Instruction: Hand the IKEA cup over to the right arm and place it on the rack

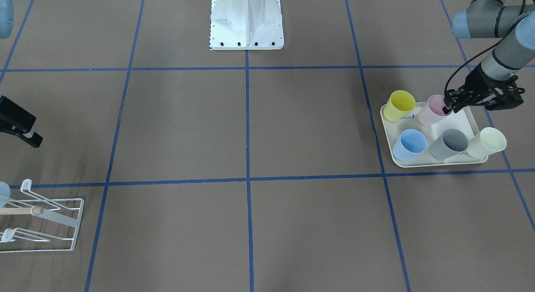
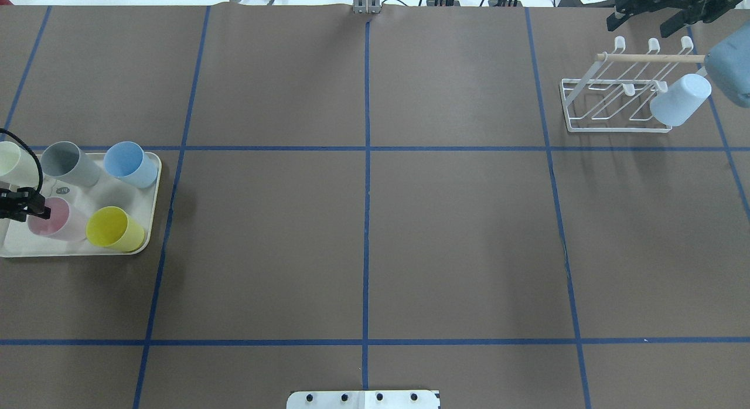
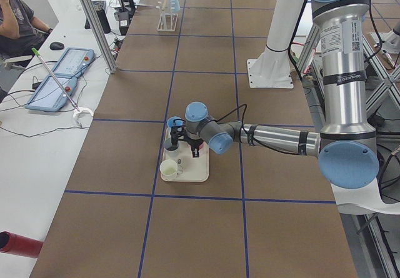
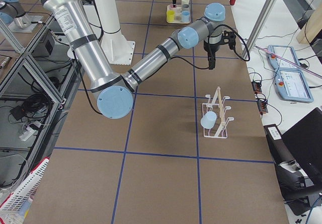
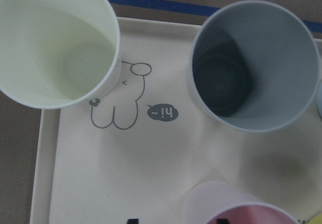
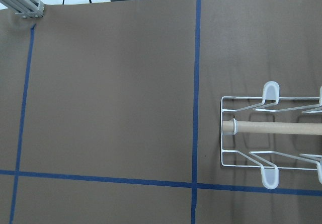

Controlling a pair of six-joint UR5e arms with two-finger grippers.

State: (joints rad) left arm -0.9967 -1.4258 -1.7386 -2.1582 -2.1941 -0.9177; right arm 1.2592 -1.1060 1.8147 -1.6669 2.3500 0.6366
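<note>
1. The pink cup (image 1: 432, 110) stands at the rear of the tray (image 1: 443, 162) on the counter (image 2: 363, 233). Sharing the tray are the yellow cup (image 1: 399, 104), blue cup (image 1: 410, 143), grey cup (image 1: 450, 143) and cream cup (image 1: 488, 142).
2. The left tool (image 1: 448, 106) is at the pink cup's rim. The front-facing view shows one finger (image 1: 446, 109) dipping inside the cup's mouth. The overhead view shows only the tool's dark tip meeting the rim. Whether the tool is clenched on the wall I cannot tell.
3. The left wrist view shows only an arc of the pink rim at its bottom edge. It also shows the rabbit print (image 5: 115, 105) on the tray floor.
4. The rack (image 2: 615, 129) sits at the counter's far right corner, well apart from the tray. The overhead and exterior right views show a pale blue cup (image 2: 679, 99) hung mouth-down on it.
5. The right wrist view shows the rack's end and its dowel (image 6: 276, 128), but not that cup.
6. The right tool (image 2: 641, 22) hangs near the rack, apart from it. In the overhead view its jaws stand apart, released and carrying nothing.
</note>
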